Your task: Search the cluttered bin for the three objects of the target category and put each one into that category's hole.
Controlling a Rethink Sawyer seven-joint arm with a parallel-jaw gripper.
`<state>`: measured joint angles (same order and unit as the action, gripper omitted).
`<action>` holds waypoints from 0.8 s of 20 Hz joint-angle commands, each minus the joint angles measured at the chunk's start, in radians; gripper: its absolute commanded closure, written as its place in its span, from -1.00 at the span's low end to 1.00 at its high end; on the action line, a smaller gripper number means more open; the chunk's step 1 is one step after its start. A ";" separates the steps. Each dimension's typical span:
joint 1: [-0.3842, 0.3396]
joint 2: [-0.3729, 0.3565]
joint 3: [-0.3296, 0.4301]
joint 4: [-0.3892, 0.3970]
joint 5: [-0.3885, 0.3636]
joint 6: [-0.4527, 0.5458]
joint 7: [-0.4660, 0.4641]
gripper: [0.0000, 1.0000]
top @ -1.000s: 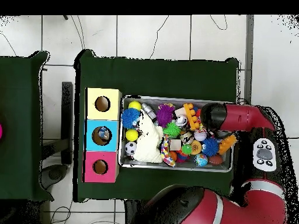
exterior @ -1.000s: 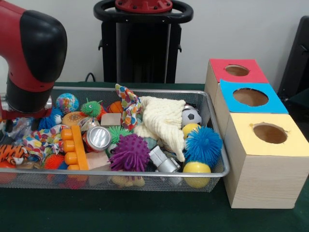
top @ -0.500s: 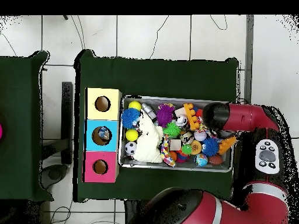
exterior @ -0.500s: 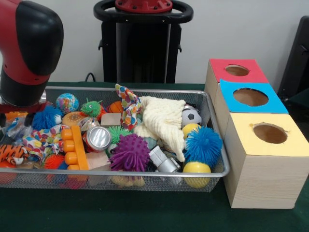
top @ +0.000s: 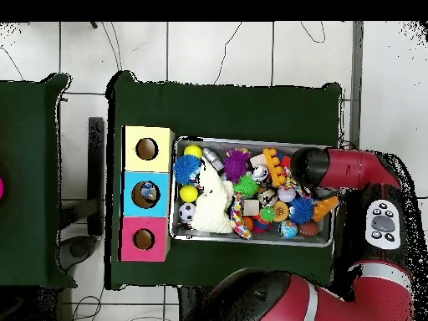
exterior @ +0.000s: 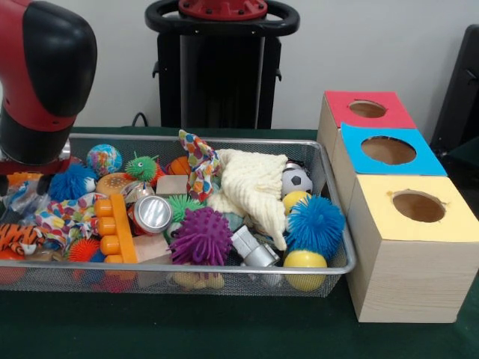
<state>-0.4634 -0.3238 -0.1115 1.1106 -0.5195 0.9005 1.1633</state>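
The bin [exterior: 329, 187] is silver wire mesh with a smooth metal rim. The table cover [exterior: 224, 329] is matt dark green cloth. The 3 boxes have pale wood-grain sides [exterior: 404, 280] and matt tops that look like paper: yellow [exterior: 449, 224], blue [exterior: 419, 161], red [exterior: 397, 112]. The arm [exterior: 45, 67] has a glossy red and black plastic shell. In the bin: a cream cloth [exterior: 254, 187] with a rough knitted texture, a purple spiky ball [exterior: 200, 235] of soft rubber, a can [exterior: 152, 214] of shiny metal, and an orange block [exterior: 114, 228] of glossy plastic.
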 commanded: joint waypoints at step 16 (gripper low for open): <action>-0.087 0.092 0.116 0.007 0.044 0.041 -0.029 -1.00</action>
<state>-0.5274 -0.3018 -0.0757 1.1105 -0.4761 0.9005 1.1633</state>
